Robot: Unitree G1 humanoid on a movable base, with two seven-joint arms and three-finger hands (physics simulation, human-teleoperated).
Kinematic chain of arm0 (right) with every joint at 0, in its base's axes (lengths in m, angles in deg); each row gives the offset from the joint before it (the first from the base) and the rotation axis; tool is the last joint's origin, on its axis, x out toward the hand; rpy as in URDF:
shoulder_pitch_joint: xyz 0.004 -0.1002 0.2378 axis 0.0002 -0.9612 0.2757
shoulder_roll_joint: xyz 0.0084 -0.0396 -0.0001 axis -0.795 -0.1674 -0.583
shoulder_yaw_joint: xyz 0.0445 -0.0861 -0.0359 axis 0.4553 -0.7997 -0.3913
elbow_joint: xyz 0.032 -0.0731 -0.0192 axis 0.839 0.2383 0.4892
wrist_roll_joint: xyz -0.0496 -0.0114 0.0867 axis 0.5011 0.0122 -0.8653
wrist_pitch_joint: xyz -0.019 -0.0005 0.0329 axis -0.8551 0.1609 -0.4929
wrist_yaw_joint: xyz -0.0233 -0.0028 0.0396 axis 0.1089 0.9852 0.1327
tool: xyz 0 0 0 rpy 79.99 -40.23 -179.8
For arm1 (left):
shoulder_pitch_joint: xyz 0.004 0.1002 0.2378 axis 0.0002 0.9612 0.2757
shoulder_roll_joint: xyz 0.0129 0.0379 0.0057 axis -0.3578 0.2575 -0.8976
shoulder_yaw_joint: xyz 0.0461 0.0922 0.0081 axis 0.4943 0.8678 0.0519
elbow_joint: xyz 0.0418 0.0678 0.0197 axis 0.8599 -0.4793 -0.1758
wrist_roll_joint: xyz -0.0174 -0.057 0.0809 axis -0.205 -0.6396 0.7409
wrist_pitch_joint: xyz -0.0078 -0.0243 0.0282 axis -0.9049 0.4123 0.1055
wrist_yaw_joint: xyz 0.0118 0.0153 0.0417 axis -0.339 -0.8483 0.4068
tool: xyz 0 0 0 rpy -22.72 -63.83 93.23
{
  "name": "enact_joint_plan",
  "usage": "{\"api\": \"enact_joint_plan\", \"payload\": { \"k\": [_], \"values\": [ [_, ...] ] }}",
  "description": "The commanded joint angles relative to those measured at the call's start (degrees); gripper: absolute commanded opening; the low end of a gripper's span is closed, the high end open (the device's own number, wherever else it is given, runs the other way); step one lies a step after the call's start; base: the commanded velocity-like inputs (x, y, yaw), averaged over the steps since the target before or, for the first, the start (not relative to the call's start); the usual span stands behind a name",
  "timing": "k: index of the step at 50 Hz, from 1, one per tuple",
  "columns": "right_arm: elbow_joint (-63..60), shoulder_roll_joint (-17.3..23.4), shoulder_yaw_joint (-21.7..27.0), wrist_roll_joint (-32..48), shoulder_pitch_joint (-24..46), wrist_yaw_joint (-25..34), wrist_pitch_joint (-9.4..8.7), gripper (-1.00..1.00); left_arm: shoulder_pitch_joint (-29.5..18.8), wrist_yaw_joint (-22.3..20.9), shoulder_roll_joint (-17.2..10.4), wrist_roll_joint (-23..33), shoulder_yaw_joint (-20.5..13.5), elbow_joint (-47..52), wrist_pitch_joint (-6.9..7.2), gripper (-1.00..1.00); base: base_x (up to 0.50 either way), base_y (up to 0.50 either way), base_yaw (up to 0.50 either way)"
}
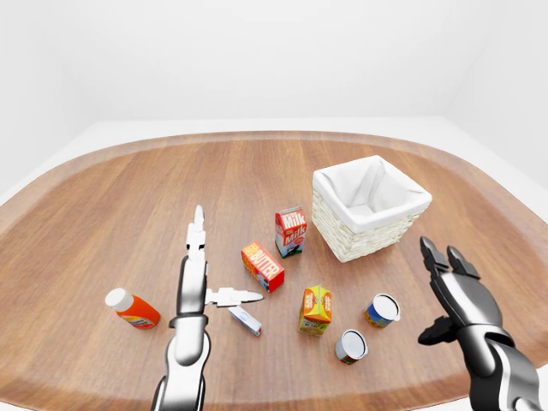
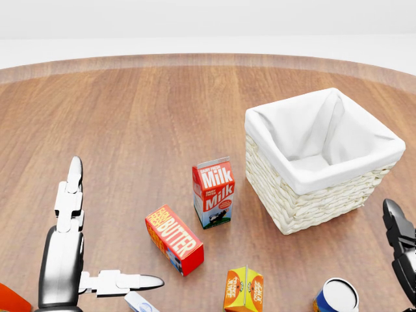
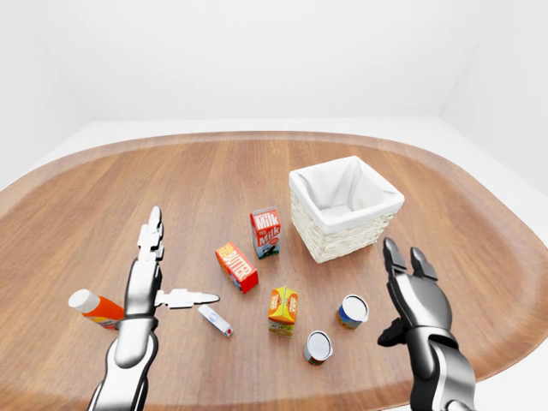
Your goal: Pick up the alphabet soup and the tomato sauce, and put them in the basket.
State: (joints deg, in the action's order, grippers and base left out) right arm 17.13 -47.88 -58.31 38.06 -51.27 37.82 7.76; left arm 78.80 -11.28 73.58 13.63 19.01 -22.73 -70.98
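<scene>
Two cans stand upright on the wooden table. The blue-labelled can [image 1: 382, 310], which looks like the alphabet soup, is lower right of centre. The red-and-grey can [image 1: 351, 346], likely the tomato sauce, is just below and left of it. The wicker basket [image 1: 342, 244] with a white liner is above them and holds nothing. My right hand [image 1: 425, 291] is open, hovering right of the blue can and apart from it. My left hand [image 1: 224, 257] is open at left of centre, fingers pointing up the view and thumb out to the right, holding nothing.
Between my hands lie a milk carton [image 1: 290, 231], a red butter box [image 1: 263, 266], an orange juice carton [image 1: 316, 309] and a small white box [image 1: 245, 320]. A ketchup bottle [image 1: 131, 308] lies at the left. The table's rounded edge [image 1: 360, 390] runs close below the cans.
</scene>
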Motion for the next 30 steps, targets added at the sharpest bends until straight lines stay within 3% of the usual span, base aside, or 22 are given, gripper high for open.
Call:
{"api": "enact_joint_plan", "payload": {
  "k": [1, 30],
  "values": [
    [3.57, 0.03, -2.11, 3.40, -0.78, -2.97, 0.00, 1.00, 0.27, 0.00, 0.03, -0.81, -0.24, 0.34, 0.00, 1.00, 0.00, 0.00, 0.00],
    [10.32, 2.13, -8.31, 9.15, -0.02, -10.87, 0.00, 1.00, 0.26, -0.06, 0.04, -0.82, -0.24, 0.52, 0.00, 1.00, 0.00, 0.00, 0.00]
  ]
}}
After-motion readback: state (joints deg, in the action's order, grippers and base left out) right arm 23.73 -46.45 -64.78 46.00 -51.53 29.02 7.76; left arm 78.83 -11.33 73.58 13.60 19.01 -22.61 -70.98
